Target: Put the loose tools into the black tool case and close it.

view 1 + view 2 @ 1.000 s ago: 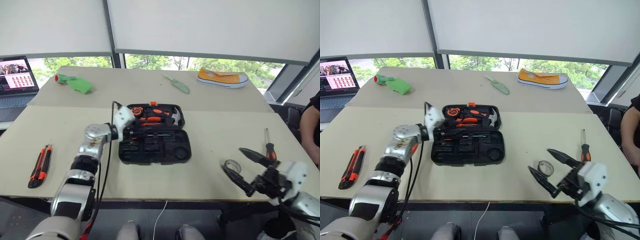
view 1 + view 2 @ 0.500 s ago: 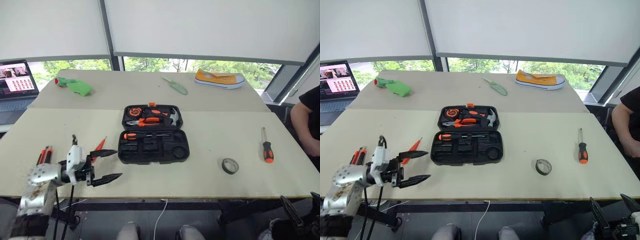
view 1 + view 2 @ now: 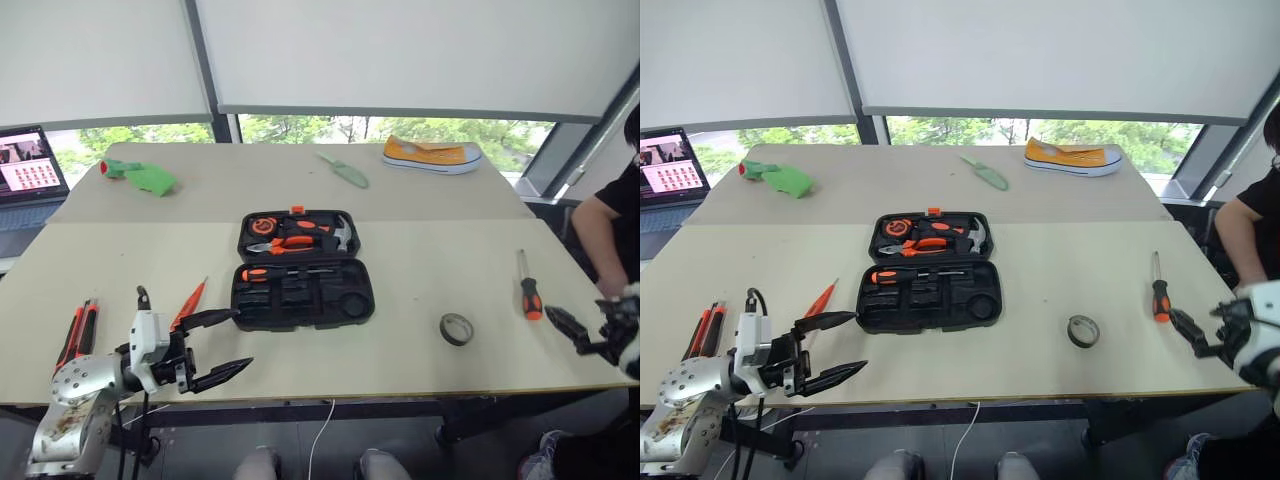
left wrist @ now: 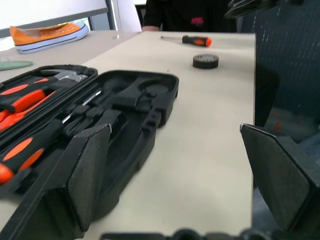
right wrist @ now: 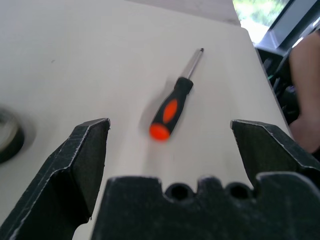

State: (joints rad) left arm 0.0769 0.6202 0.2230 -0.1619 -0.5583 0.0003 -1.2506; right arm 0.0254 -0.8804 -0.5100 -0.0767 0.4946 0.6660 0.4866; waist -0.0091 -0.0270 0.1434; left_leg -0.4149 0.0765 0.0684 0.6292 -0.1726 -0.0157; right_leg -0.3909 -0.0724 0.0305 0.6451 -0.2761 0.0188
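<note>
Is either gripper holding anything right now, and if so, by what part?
Nothing is held. The left gripper is open over the table's near edge; the right gripper is open, with the screwdriver lying untouched between its fingers' line of view.

Tool case [image 3: 302, 270] mid-table; tape roll [image 3: 456, 328] right; knife [image 3: 78, 332] left.

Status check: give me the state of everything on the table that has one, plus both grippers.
Black tool case: open, one screwdriver slotted.
Screwdriver: loose.
Tape roll: loose.
Slim orange screwdriver: loose.
Utility knife: loose.
Laptop: screen on.
Left gripper: open, empty.
Right gripper: open, empty.
</note>
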